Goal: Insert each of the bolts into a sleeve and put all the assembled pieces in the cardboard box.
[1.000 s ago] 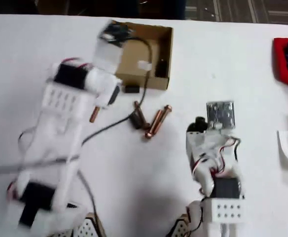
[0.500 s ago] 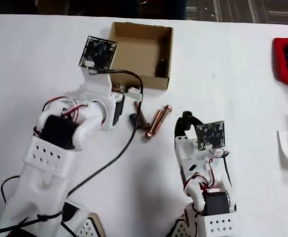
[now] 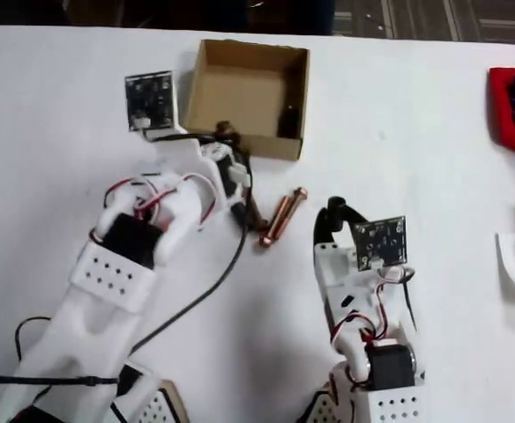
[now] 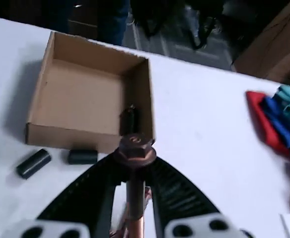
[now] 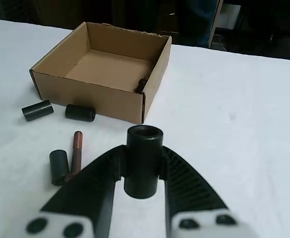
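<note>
White table (image 3: 434,132): left pincer (image 4: 134,166) clamps bolt (image 4: 134,146) beside cardboard box (image 4: 65,138), right pincer (image 5: 142,173) clamps sleeve (image 5: 144,144).

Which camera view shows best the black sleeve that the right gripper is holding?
The right wrist view. There the sleeve stands upright between the fingers of the right gripper, with its open end plainly visible. In the high view it is just a dark shape at that arm's tip, hard to tell from the fingers.
</note>
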Available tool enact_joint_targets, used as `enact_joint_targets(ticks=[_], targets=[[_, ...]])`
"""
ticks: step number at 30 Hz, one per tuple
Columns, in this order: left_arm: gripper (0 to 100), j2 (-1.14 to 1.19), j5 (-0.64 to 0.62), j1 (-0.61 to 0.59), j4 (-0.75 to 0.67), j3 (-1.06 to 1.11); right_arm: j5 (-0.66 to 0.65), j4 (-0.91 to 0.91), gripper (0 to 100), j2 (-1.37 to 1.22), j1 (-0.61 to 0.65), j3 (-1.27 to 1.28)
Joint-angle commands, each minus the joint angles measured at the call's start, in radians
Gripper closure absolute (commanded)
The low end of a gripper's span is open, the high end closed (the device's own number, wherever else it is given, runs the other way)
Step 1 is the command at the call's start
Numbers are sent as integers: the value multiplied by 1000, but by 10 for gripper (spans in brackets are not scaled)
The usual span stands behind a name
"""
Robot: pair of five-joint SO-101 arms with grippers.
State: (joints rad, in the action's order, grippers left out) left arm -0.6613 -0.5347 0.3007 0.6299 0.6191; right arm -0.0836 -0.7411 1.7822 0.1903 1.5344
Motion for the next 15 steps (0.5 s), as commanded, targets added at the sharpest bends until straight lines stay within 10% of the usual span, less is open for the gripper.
enact_joint_targets(ticks=[1,15], targets=[[973,-38,-43,75,-132,7,8,-19,975,21,12,-71],[972,-34,-54,157,-135,8,6,61,975,21,176,21]])
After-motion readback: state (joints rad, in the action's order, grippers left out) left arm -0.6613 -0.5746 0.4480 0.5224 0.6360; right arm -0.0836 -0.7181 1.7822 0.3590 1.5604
